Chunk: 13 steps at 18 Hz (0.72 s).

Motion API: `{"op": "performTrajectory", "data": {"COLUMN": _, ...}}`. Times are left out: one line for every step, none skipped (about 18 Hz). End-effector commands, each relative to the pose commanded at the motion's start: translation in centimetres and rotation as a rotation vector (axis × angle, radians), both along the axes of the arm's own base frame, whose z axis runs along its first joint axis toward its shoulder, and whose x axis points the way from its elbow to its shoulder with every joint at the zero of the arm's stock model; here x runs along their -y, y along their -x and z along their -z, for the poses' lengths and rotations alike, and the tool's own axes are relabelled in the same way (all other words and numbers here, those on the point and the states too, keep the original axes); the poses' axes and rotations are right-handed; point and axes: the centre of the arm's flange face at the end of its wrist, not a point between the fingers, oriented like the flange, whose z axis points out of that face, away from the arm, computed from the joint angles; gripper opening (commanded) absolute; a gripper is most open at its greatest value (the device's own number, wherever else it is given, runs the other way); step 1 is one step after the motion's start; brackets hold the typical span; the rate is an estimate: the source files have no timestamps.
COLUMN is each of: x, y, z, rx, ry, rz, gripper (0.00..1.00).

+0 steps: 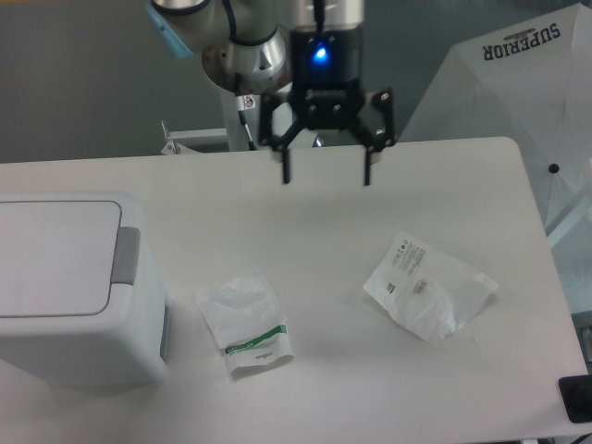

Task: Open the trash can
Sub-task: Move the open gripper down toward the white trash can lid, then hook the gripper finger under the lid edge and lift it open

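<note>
Nearest the camera, a small black object (575,400) shows at the lower right corner, cut by the frame edge, too little of it visible to tell what it is. Next, on the pale grey counter (314,213), a small crinkled white plastic bag with a green stripe (245,324) lies flat, just to the right of the large boxy white plastic trash can (74,291). That trash can sits at the left edge of the counter, partly out of frame, its flat rectangular white lid (51,257) lying level and closed, and its grey push-button tab (127,254) on the lid's right-hand edge, facing the bags. Farther right, well apart from the trash can, a second crinkled white plastic bag with small dark print (427,287) lies at an angle on the counter.

Beyond these, the black two-finger gripper (326,173) hangs above the far middle of the counter, pointing down, a blue light glowing on its body. Its jaws stand spread wide, released, with nothing between them, and they are well apart from the trash can and from both bags. Behind it rises the arm's white mounting column with a silver joint and light blue cap (231,55). At the far right stands a white panel printed SUPERIOR (518,83).
</note>
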Motion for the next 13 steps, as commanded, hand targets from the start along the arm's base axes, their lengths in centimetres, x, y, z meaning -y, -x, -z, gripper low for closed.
{"op": "performTrajectory", "data": {"x": -1.1, "y": -0.9, "z": 0.8, "rx": 0.019, "ry": 0.004, "rz": 0.015, "gripper": 1.00}}
{"op": "performTrajectory", "data": {"x": -2.1, "y": -1.5, "z": 1.4, "rx": 0.025, "ry": 0.005, "rz": 0.027, "gripper": 1.00}}
{"op": "performTrajectory", "data": {"x": -2.9, "y": -2.0, "z": 1.8, "rx": 0.032, "ry": 0.002, "rz": 0.034, "gripper": 1.00}}
{"op": "performTrajectory", "data": {"x": -3.3, "y": -2.3, "z": 2.2, "rx": 0.040, "ry": 0.001, "rz": 0.034, "gripper": 1.00}}
{"op": "performTrajectory", "data": {"x": -3.9, "y": -2.5, "z": 2.7, "rx": 0.047, "ry": 0.002, "rz": 0.037, "gripper": 1.00}}
{"op": "performTrajectory", "data": {"x": -4.3, "y": -2.8, "z": 3.0, "rx": 0.047, "ry": 0.001, "rz": 0.045, "gripper": 1.00}}
{"op": "performTrajectory", "data": {"x": -4.7, "y": -2.9, "z": 3.2, "rx": 0.049, "ry": 0.002, "rz": 0.050, "gripper": 1.00}}
{"op": "performTrajectory", "data": {"x": -5.0, "y": -3.1, "z": 3.3, "rx": 0.048, "ry": 0.001, "rz": 0.056, "gripper": 1.00}}
{"op": "performTrajectory", "data": {"x": -5.3, "y": -3.4, "z": 3.5, "rx": 0.052, "ry": 0.003, "rz": 0.062, "gripper": 1.00}}
{"op": "performTrajectory", "data": {"x": -5.7, "y": -3.7, "z": 3.8, "rx": 0.061, "ry": 0.004, "rz": 0.061, "gripper": 1.00}}
{"op": "performTrajectory", "data": {"x": -6.0, "y": -3.6, "z": 4.1, "rx": 0.071, "ry": 0.007, "rz": 0.057, "gripper": 1.00}}
{"op": "performTrajectory", "data": {"x": -6.5, "y": -3.9, "z": 4.5, "rx": 0.079, "ry": 0.010, "rz": 0.060, "gripper": 1.00}}
{"op": "performTrajectory", "data": {"x": -7.0, "y": -4.3, "z": 4.6, "rx": 0.082, "ry": 0.011, "rz": 0.068, "gripper": 1.00}}
